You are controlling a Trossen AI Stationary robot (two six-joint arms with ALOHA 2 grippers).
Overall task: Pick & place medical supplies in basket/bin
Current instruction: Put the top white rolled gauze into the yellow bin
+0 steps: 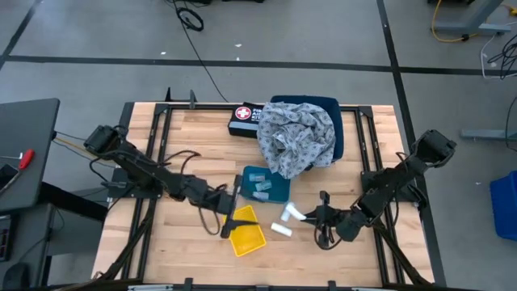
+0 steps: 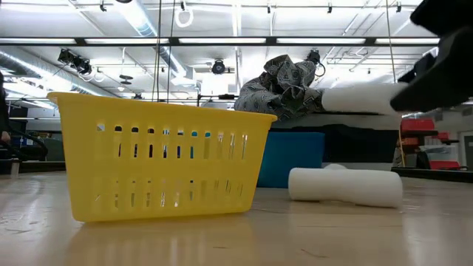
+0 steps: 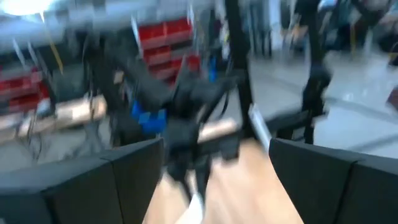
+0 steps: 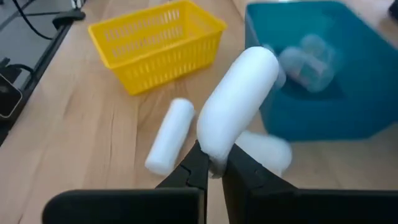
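My right gripper (image 4: pixel 214 167) is shut on a white roll (image 4: pixel 239 99), held above the table to the right of the yellow basket (image 1: pixel 246 230) and the blue tray (image 1: pixel 265 184). In the low view the held roll (image 2: pixel 362 98) hangs in the air. Another white roll (image 4: pixel 171 134) lies on its side on the wood, and a third (image 4: pixel 264 152) lies blurred under the held one. Clear packets (image 4: pixel 305 56) lie in the tray. My left gripper (image 1: pixel 230 214) is open over the basket's far rim. The grey speckled cloth (image 1: pixel 297 136) lies heaped on a dark blue thing (image 1: pixel 331 109). My right gripper pinches the white roll at one end (image 4: pixel 211 152) between its two fingertips. The fingers come roughly level from the table's right side and lie in line with the roll. The roll is lifted clear and sticks out past the fingertips toward the table's left.
A black first-aid box (image 1: pixel 242 120) lies at the far edge beside the cloth. Black frame rails (image 1: pixel 157 137) run along the table's left and right sides. Bare wood (image 1: pixel 202 145) lies left of the tray. The basket (image 2: pixel 159 159) stands close to the low camera.
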